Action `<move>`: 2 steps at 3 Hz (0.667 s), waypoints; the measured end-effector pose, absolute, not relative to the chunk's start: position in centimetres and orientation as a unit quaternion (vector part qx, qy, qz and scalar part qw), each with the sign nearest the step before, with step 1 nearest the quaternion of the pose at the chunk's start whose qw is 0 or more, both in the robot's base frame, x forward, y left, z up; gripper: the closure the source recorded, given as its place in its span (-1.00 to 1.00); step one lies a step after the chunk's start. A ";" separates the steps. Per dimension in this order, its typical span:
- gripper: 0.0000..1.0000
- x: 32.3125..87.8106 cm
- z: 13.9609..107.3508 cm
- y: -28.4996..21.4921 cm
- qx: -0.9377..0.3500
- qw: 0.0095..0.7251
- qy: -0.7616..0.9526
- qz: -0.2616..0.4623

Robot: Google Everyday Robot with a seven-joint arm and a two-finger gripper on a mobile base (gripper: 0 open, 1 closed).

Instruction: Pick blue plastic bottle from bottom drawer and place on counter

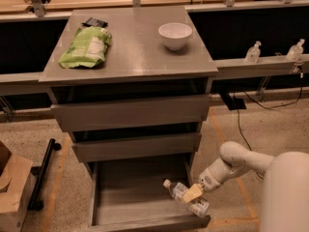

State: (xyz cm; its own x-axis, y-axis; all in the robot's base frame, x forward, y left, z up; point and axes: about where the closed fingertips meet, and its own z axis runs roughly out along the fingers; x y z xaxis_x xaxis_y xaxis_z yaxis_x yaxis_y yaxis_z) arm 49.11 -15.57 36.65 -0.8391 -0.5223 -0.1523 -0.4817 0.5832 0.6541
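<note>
The blue plastic bottle was clasped mid-body by the gripper over the bottom drawer, below the counter's front-right corner, its long axis crosswise to the jaws, cap leftward.

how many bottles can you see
3: one bottle in the gripper at the right of the bottom drawer, two pump bottles on the ledge at right; more may be hidden.

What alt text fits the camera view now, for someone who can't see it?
The gripper, low on the right, is shut on the blue plastic bottle, which is tilted at the right side of the open bottom drawer. The counter above holds a white bowl and a green snack bag.
</note>
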 end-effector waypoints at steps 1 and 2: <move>1.00 49.7 42.9 -17.6 0.321 0.013 -0.885 -0.338; 1.00 51.1 49.9 -19.0 0.362 -0.005 -0.891 -0.275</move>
